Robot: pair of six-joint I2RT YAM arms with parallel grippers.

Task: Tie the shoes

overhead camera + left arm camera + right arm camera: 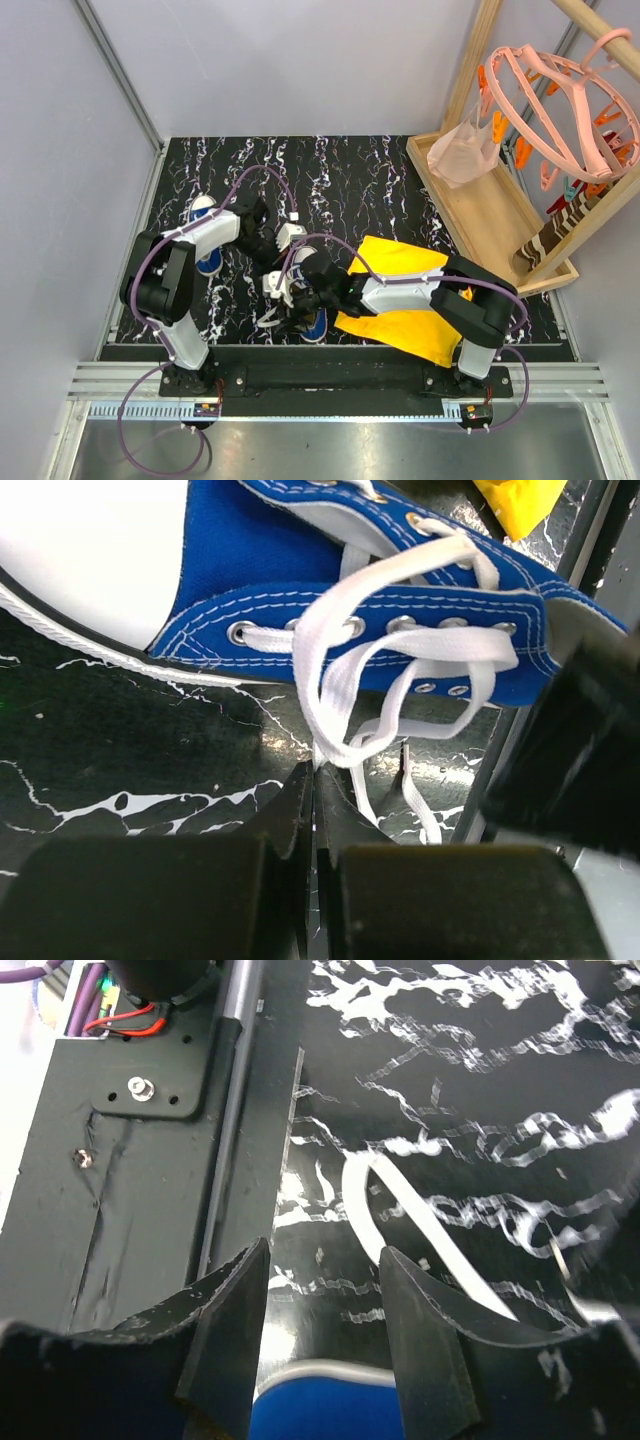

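Mid-knot on small blue canvas sneaker with white rubber toe cap (pixel 400 620), lying close to near edge of table (pixel 380 180), roughly mid-width, with crumpled yellow cloth (pixel 410 260) beside it toward right edge. Second blue sneaker (pixel 203 207) parked near left edge, partly hidden under left arm, lace state not readable. Pinching one loop of flat white lace (pixel 320 680) with left fingers (pixel 290 815), shut tight on it just off sneaker's eyelet side, down at table level. Holding right fingers (pixel 225 1330) spread apart, gripping nothing, hovering over loose white strand (pixel 365 1200) lying on table toward near edge, sneaker's blue just beneath them. Looks early in task: lace only loosely looped through eyelets, no bow seen. To do this step well: lower right fingers straight down around loose strand, close on its middle rather than its tip, then pull away from left side to cinch crossing down over eyelets. Hold left pinch firm for tension. Avoid dragging sneaker, probably light and likely to slide on slick table. Watch for strand slipping flat under one finger instead of between both.
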